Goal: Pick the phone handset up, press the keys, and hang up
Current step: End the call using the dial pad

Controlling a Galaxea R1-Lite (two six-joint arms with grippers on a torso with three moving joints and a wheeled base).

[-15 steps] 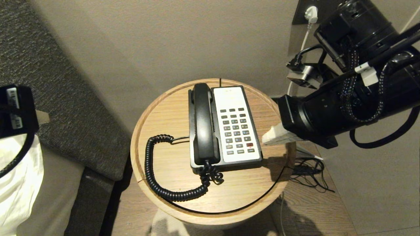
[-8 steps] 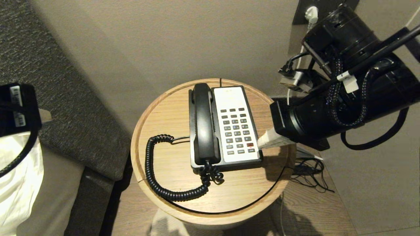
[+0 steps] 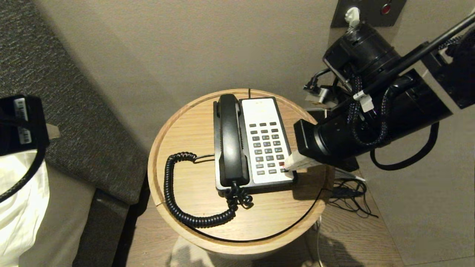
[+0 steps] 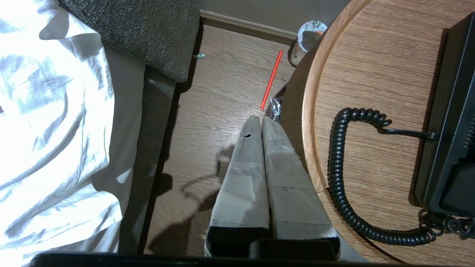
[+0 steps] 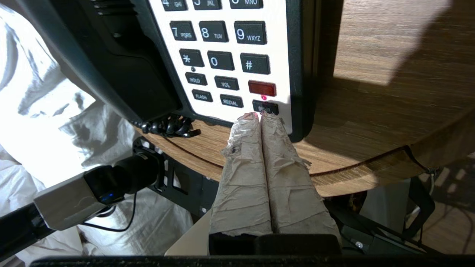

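Right now I see the phone handset [image 3: 230, 141] lying in its cradle on the left side of the phone base [image 3: 265, 111], which sits on the round wooden table [image 3: 185, 129]. Its coiled cord [image 3: 174, 193] loops out over the tabletop to the left and near side. My right gripper [image 5: 260, 115] comes in from the right, its 2 taped fingers [image 5: 245, 148] pressed together, tips at the bottom-right key of the keypad [image 5: 222, 59], just below the red key [image 5: 262, 88]; I cannot tell whether they actually press it. My left gripper [image 4: 258, 120] hangs off the table's left edge above the wooden floor, jaws together and holding nothing. A red straw [image 4: 271, 79] lies on the floor beyond it, near a bed with white sheets [image 4: 44, 122].
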